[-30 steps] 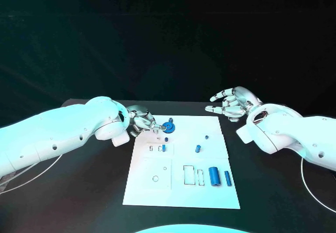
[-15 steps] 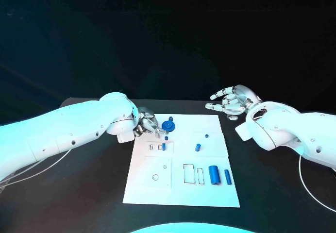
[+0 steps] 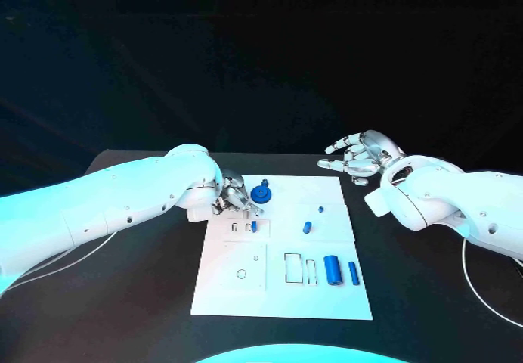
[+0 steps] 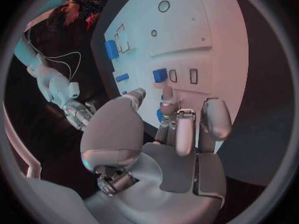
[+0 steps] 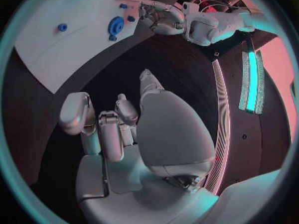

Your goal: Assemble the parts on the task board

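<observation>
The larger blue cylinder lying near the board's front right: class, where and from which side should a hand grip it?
Grip the larger blue cylinder across its middle, coming from above. It lies flat on the task board, so its curved sides are exposed; a thinner blue pin lies close beside it, so fingers probably need care there.

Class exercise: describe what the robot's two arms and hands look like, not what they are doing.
Both arms are smooth, rounded white shells with small dark holes; thin pale cables trail beside them. Each ends in a silver metallic hand: the left hand and right hand have segmented fingers with rounded pale tips.
</observation>
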`<action>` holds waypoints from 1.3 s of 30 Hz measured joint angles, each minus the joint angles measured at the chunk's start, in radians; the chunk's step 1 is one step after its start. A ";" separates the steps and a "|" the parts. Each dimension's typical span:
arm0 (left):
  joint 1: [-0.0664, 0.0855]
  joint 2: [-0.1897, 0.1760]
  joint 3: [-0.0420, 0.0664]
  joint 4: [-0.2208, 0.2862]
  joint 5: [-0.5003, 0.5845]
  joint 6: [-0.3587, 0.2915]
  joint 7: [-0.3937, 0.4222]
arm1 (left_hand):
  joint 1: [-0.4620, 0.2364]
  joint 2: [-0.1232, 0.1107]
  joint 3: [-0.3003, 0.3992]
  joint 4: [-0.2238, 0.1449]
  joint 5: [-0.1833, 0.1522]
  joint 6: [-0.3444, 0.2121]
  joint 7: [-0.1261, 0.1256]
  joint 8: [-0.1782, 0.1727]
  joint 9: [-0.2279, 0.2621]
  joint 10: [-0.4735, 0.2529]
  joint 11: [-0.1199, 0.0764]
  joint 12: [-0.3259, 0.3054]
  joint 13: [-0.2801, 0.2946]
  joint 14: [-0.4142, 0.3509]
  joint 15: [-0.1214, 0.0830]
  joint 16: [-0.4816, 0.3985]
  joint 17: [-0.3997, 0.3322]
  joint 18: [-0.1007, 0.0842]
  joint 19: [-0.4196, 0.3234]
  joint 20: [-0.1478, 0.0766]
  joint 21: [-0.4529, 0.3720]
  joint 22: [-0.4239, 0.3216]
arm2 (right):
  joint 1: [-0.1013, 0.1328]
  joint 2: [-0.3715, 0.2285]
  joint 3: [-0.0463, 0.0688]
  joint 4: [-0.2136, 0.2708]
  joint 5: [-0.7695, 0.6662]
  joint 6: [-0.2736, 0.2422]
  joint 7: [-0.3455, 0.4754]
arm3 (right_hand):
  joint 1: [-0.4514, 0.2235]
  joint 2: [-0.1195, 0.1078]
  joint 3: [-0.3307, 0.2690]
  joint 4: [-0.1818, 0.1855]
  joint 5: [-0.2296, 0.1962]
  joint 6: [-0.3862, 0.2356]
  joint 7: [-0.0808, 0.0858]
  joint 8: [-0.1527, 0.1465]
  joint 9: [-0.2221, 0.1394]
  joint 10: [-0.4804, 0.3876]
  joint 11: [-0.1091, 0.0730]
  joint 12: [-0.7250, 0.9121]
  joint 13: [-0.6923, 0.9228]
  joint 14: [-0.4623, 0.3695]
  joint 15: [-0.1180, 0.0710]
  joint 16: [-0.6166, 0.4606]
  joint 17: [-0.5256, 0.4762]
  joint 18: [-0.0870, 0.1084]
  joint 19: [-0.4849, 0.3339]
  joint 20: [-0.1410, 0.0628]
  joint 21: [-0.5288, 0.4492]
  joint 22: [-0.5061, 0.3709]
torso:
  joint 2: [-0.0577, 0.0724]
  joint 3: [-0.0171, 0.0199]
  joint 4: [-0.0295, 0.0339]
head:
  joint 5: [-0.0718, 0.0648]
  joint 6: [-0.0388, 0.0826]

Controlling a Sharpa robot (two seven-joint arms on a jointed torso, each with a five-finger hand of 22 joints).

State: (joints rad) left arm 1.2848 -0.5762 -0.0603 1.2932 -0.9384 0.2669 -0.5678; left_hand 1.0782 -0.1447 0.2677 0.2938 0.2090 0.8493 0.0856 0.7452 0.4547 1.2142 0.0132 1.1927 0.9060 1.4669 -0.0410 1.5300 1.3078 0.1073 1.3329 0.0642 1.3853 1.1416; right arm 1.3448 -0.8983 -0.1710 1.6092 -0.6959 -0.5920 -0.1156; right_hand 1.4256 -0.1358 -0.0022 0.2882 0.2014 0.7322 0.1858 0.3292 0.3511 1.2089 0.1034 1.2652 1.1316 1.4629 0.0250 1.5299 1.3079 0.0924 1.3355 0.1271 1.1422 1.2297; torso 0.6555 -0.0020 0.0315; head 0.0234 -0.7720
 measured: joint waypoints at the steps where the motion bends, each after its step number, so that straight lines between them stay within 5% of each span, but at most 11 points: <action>1: 0.000 0.003 -0.001 -0.003 0.000 0.003 0.000 | 0.000 0.000 0.000 0.000 0.000 0.000 0.000 0.000 0.001 0.000 0.000 0.000 0.000 0.000 0.000 0.000 0.000 0.000 0.000 0.000 0.000 0.000 | 0.000 0.000 0.000 0.000 0.000 0.001 0.000 | 0.000 0.000 0.000 0.000 0.000 0.000 0.000 0.000 0.000 0.000 0.000 0.000 0.000 0.000 0.000 0.000 0.000 0.000 0.000 0.000 0.000 0.000 | 0.000 0.0000 0.0000 | 0.000 0.000; 39: -0.003 0.041 -0.009 -0.047 0.003 0.096 -0.014 | 0.048 0.029 0.011 -0.003 0.000 -0.007 -0.007 0.008 0.036 -0.004 -0.004 0.000 -0.002 0.000 0.000 0.003 0.000 -0.003 0.000 0.000 0.008 0.007 | 0.000 0.011 0.000 -0.012 0.002 0.008 -0.003 | 0.000 0.000 0.003 0.003 0.000 0.000 0.000 0.007 0.000 -0.005 -0.005 -0.005 -0.004 0.000 0.000 0.000 0.000 0.000 0.000 0.000 -0.004 -0.003 | -0.001 -0.0001 0.0001 | 0.000 -0.014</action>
State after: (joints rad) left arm 1.2814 -0.5356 -0.0693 1.2457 -0.9354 0.3627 -0.5814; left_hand 1.1262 -0.1152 0.2792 0.2911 0.2091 0.8419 0.0784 0.7534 0.4907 1.2097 0.0089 1.1926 0.9044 1.4668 -0.0409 1.5334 1.3075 0.1043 1.3327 0.0643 1.3931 1.1489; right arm 1.3448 -0.8878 -0.1711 1.5968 -0.6937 -0.5837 -0.1183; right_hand 1.4256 -0.1358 0.0007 0.2911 0.2013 0.7322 0.1857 0.3366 0.3508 1.2039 0.0984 1.2597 1.1275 1.4629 0.0249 1.5299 1.3075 0.0923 1.3356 0.1272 1.1384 1.2270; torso 0.6548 -0.0021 0.0316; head 0.0235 -0.7864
